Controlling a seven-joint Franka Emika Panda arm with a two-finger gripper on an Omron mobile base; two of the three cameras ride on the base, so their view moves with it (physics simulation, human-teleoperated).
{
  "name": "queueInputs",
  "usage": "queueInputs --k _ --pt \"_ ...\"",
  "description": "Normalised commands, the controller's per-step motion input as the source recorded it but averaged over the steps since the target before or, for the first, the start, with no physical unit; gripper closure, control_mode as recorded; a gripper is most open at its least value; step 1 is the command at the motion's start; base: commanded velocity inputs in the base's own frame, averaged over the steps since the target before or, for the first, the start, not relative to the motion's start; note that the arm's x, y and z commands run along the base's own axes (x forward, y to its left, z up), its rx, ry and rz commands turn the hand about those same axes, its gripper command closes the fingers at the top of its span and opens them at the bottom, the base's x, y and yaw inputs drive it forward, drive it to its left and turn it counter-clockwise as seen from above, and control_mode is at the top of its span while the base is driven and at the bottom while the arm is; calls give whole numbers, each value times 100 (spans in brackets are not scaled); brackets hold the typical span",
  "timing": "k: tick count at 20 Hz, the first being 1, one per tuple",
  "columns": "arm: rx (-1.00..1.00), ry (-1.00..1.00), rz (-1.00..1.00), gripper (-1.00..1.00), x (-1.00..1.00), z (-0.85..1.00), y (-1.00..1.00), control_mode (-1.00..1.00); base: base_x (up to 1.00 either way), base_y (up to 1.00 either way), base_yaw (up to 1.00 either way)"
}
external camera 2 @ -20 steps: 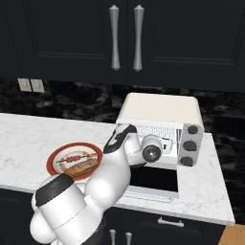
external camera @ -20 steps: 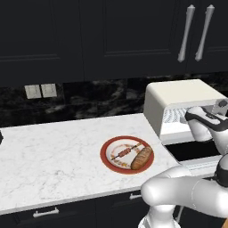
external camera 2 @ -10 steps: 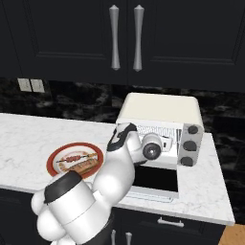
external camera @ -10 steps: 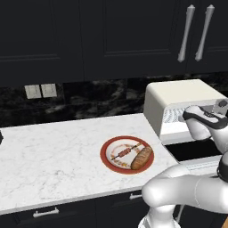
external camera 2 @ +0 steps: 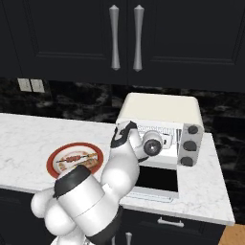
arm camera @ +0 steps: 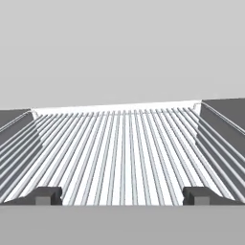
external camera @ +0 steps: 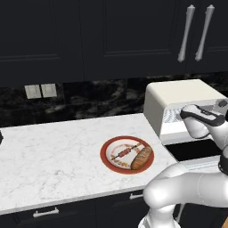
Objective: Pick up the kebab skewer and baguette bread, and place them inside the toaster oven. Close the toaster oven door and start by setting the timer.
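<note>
The cream-white toaster oven (external camera: pixel 178 95) (external camera 2: pixel 158 110) stands on the counter with the toaster oven door (external camera: pixel 196 149) (external camera 2: pixel 155 179) folded down flat in front of it. My gripper (arm camera: pixel 122 196) is open at the oven's mouth, nothing between its fingertips (arm camera: pixel 45 195), and looks along the bare wire rack (arm camera: pixel 122 148). My hand (external camera 2: pixel 146 142) (external camera: pixel 200 118) hovers above the lowered door. Left of the oven, a red-rimmed plate (external camera: pixel 106 156) (external camera 2: pixel 52 160) carries the kebab skewer (external camera: pixel 124 151) (external camera 2: pixel 74 158) and the baguette bread (external camera: pixel 141 158) (external camera 2: pixel 90 165).
Dark knobs (external camera 2: pixel 190 145) run down the oven's right side. Dark upper cabinets with silver handles (external camera 2: pixel 127 38) hang overhead. Wall outlets (external camera: pixel 41 91) sit on the black backsplash. White marble counter (external camera: pixel 53 156) stretches left of the plate, with a dark object (external camera: pixel 1 137) at its far left.
My hand has shifted slightly at the oven's mouth and the elbow has swung a little. The jaws stay open; plate, skewer and bread have not moved.
</note>
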Motion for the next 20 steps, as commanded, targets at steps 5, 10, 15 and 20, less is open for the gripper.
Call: queueInputs --k 5,10,15,20 --pt "0 4 0 -100 15 -13 0 -100 0 0 0" --pt "0 8 0 -100 0 -18 0 -100 0 0 0" --pt "0 16 0 -100 -2 -42 0 -100 0 0 0" --pt "0 11 0 -100 -39 -65 0 -100 0 0 0"
